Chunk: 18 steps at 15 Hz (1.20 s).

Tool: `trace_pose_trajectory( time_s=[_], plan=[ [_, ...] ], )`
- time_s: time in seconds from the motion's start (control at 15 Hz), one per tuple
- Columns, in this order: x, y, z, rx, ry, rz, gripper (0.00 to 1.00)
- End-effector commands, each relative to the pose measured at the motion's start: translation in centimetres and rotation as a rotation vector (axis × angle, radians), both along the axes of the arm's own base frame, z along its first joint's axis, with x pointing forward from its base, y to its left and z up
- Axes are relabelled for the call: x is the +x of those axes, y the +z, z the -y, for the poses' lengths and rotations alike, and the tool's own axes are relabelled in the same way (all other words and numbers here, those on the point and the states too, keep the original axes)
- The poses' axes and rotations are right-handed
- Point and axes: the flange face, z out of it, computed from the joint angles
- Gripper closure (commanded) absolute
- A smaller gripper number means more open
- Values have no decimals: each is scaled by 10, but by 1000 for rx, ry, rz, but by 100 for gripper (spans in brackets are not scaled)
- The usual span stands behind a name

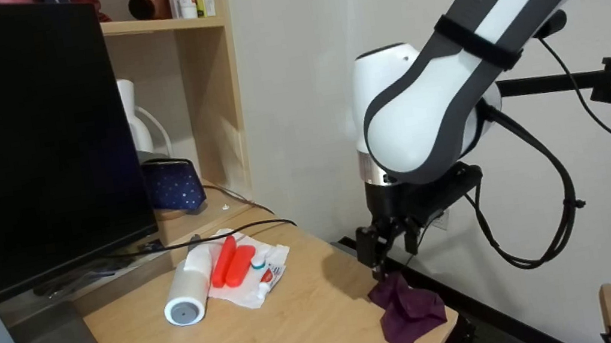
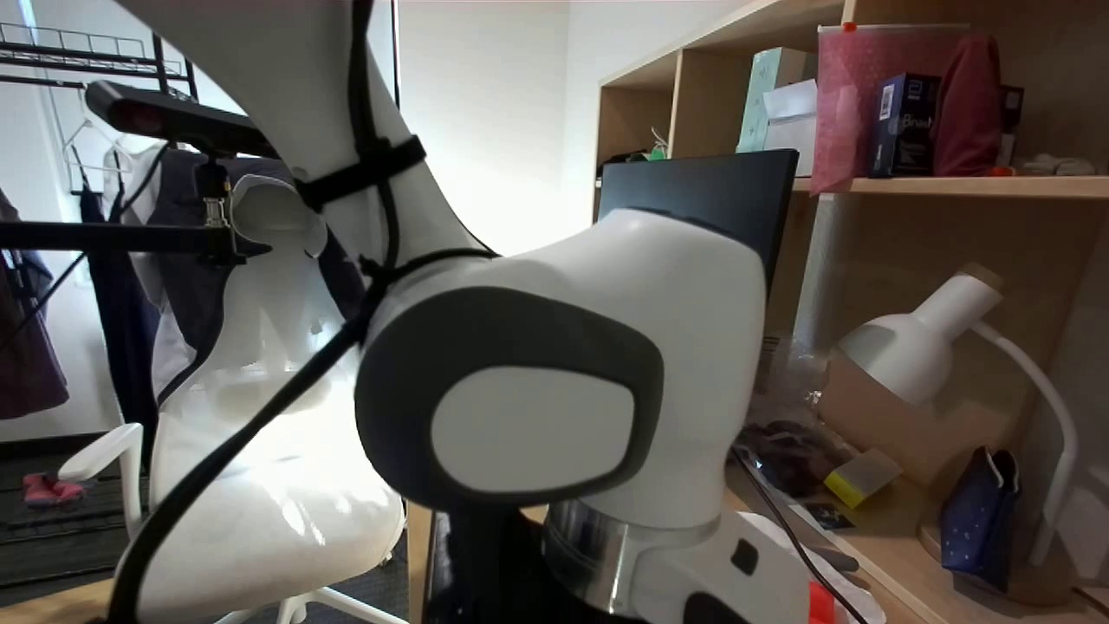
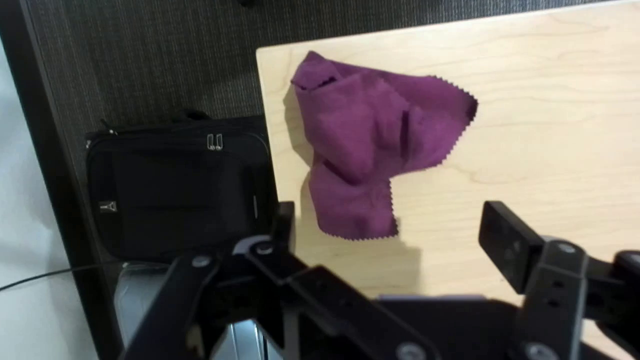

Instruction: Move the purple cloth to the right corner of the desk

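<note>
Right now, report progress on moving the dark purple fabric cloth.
Done: the dark purple fabric cloth lies near a corner of the light tan wooden desk. In hand: nothing; the black two-fingered gripper stands open. Left: probably just withdrawing the white-and-grey arm nearby.

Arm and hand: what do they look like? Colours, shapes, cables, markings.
The arm is rounded, white with dark grey panels. A black strap rings it, black cables loop outside it, and a silver band sits above the black hand. Its two jointed fingers have blocky ends and pale round screw heads. No legible lettering.
</note>
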Motion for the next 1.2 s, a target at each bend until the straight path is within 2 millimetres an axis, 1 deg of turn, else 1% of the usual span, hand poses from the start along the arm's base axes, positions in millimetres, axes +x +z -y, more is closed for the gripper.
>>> trace_pose_trajectory(
  time_s=[0.0, 0.2, 0.33, 0.53, 0.67, 0.73, 0.87, 1.13],
  plan=[
    [-6, 40, -22, 11, 57, 123, 0],
    [-4, 66, -49, 24, 96, 164, 0],
    [-5, 74, -65, 42, 84, 155, 0],
    [-10, 80, -83, 94, 61, 116, 0],
    [-9, 79, -94, 111, 50, 80, 0],
    [-4, 76, -84, 84, 74, 103, 0],
    [-6, 76, -90, 93, 73, 86, 0],
    [-6, 75, -91, 96, 72, 84, 0]
  ],
)
